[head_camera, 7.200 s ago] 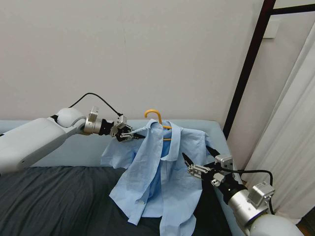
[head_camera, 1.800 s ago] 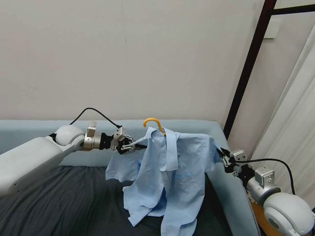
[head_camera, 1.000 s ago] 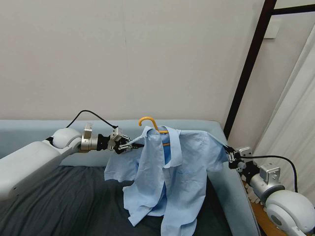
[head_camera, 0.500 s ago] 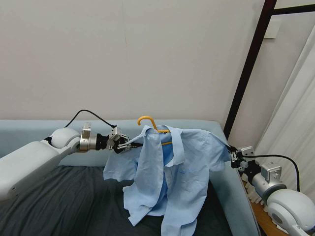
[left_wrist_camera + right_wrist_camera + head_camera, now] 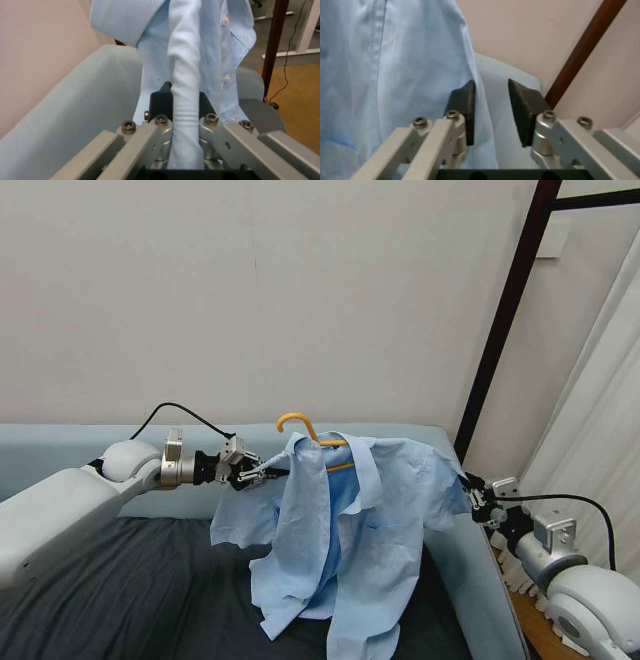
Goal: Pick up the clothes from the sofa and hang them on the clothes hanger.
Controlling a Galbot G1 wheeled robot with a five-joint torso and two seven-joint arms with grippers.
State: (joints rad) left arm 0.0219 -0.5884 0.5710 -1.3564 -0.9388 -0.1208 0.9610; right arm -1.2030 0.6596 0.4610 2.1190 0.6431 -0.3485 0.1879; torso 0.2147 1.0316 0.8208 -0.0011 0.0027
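So the light blue shirt (image 5: 350, 530) is draped on a yellow hanger (image 5: 300, 423) and held up in the air above the sofa (image 5: 60, 445); its hem hangs down over the dark grey cover (image 5: 120, 580) on the seat; the hook pokes out above the collar, free of anything.

The left gripper (image 5: 250, 473) reaches in from the robot's left side at the shirt's left shoulder; in the left wrist view it's clamped tight on a bunched-up roll of blue fabric (image 5: 200, 37), the roll running straight between the fingers (image 5: 161, 129); the left sleeve droops below that grip.

The right gripper (image 5: 468, 490) sits at the end of the other sleeve, right against the outer edge of the cloth, with its arm coming from low on the robot's right; in the right wrist view the two black pads (image 5: 464, 108) stand a bit apart, a narrow gap with the pale sofa back showing through; the shirt's edge runs down just beside one pad and I can't tell if it's actually touching; nothing looks pinched there.

A black pole (image 5: 505, 320) slants up behind the right end of the sofa, with a white curtain (image 5: 600, 430) beside it; the shirt is well apart from both.
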